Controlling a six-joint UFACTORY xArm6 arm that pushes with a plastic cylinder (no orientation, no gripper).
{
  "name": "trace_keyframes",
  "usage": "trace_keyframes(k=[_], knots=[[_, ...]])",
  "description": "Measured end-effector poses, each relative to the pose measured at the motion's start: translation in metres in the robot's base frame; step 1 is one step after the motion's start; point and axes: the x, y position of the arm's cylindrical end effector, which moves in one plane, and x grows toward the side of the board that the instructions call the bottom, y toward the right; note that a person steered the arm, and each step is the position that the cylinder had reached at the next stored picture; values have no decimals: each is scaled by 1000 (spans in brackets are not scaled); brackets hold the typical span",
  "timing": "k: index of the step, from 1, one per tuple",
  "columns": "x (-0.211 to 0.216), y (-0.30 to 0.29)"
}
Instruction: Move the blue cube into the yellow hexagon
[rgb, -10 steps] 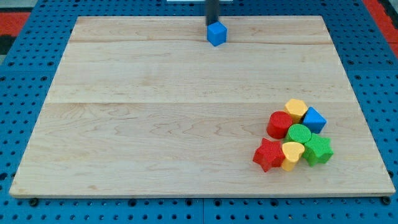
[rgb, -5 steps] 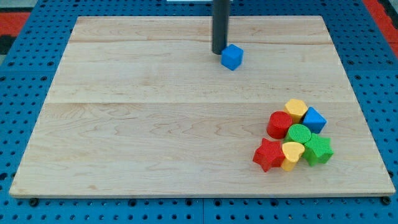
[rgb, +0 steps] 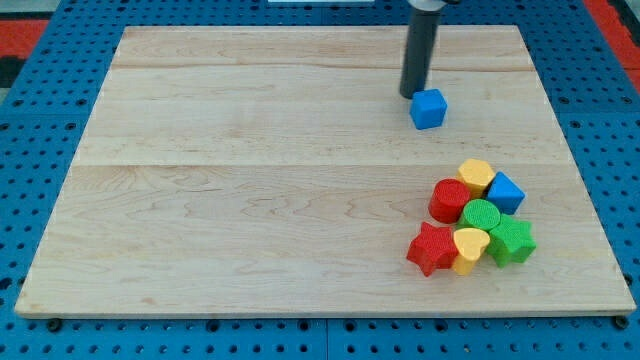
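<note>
The blue cube (rgb: 428, 108) lies on the wooden board (rgb: 250, 200), right of centre in the upper half. My tip (rgb: 411, 95) stands just to the cube's upper left, touching it or nearly so. The yellow hexagon (rgb: 476, 176) sits lower right of the cube, at the top of a cluster of blocks. A clear gap of board separates the cube from the hexagon.
The cluster at the lower right also holds a second blue block (rgb: 506, 192), a red cylinder (rgb: 449, 200), a green cylinder (rgb: 481, 215), a green star (rgb: 512, 240), a yellow heart (rgb: 468, 249) and a red star (rgb: 432, 248).
My tip and the blue cube have moved from the top middle of the board to the right and downward, towards the cluster. The other blocks have not moved.
</note>
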Motion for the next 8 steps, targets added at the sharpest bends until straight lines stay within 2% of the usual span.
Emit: trace_keyframes(k=[2,4,7,8], knots=[[64,15],[101,15],[102,45],[103,39]])
